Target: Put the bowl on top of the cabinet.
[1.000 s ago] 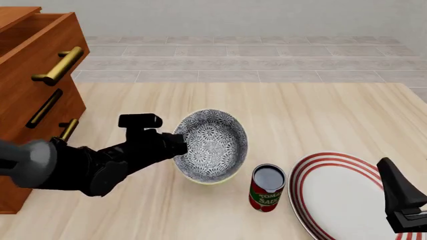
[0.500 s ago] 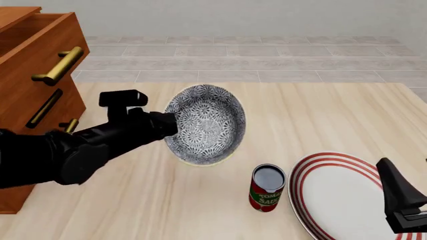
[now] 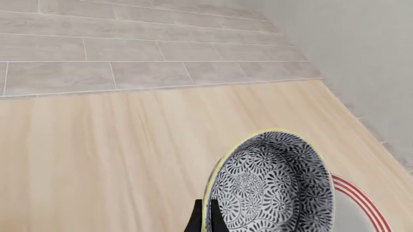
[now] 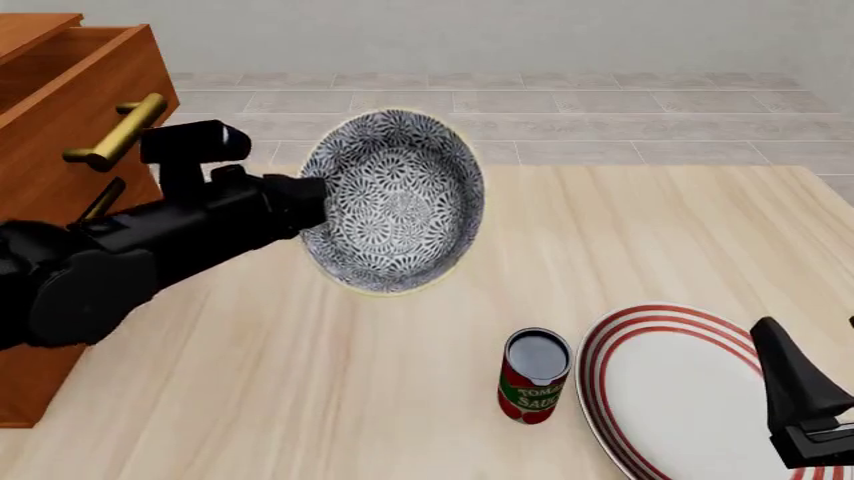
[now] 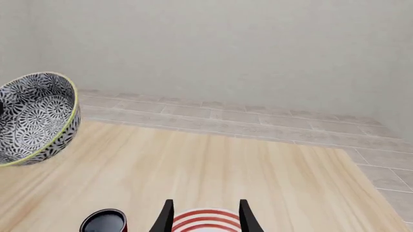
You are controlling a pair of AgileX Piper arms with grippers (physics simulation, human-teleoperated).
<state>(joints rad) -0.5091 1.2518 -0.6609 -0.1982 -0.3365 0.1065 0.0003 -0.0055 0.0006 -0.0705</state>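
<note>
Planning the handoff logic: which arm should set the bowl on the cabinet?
Left. The left gripper already grips the bowl by its rim, lifted beside the cabinet. The right gripper hangs open over the plate, far off.

Front view high, facing forward-down; wrist views low, close — all share bowl [image 4: 391, 202].

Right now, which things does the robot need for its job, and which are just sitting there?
Needed for the job:
- the bowl, tilted and lifted off the table, held at its rim by the left pincer
- the cabinet, at the left

Just lying about:
- the tomato sauce can
- the red-ringed plate
- the right pincer, open over the plate
</note>
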